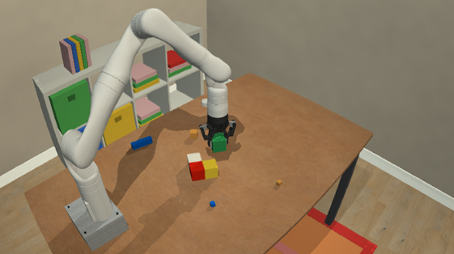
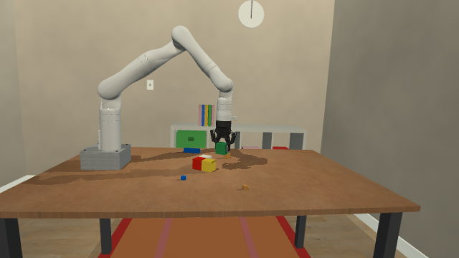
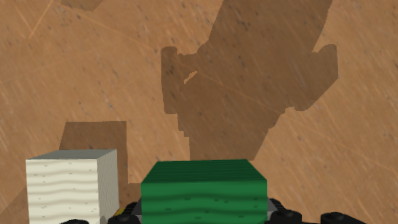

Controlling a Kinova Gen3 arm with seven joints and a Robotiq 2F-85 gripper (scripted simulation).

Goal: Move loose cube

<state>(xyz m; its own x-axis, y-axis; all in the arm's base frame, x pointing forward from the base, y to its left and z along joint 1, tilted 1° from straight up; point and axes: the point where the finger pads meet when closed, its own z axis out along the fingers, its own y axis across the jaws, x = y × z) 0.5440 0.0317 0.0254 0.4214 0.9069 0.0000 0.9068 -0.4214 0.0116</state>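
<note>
gripper [image 1: 219,139]: clamped on the green cube [image 1: 219,143], which is carried clear of the table [image 1: 313,122], its shadow lying below it

open corner: the slot beside the white cube [image 1: 194,157] and behind the yellow cube [image 1: 210,168], on the shelf side; red cube [image 1: 197,170] is the diagonal one

which way it lies: the slot is seen just below-left of the gripper in the top view, so only a short hop toward the trio is left, judging by that

wrist view: white cube [image 3: 72,185] is seen left of the green cube [image 3: 204,190], faces roughly parallel

alignment: looks pretty square already, a small sideways shift then a lowering is probably called for

risk: the white cube could get nudged if the green cube is lowered too close
</note>
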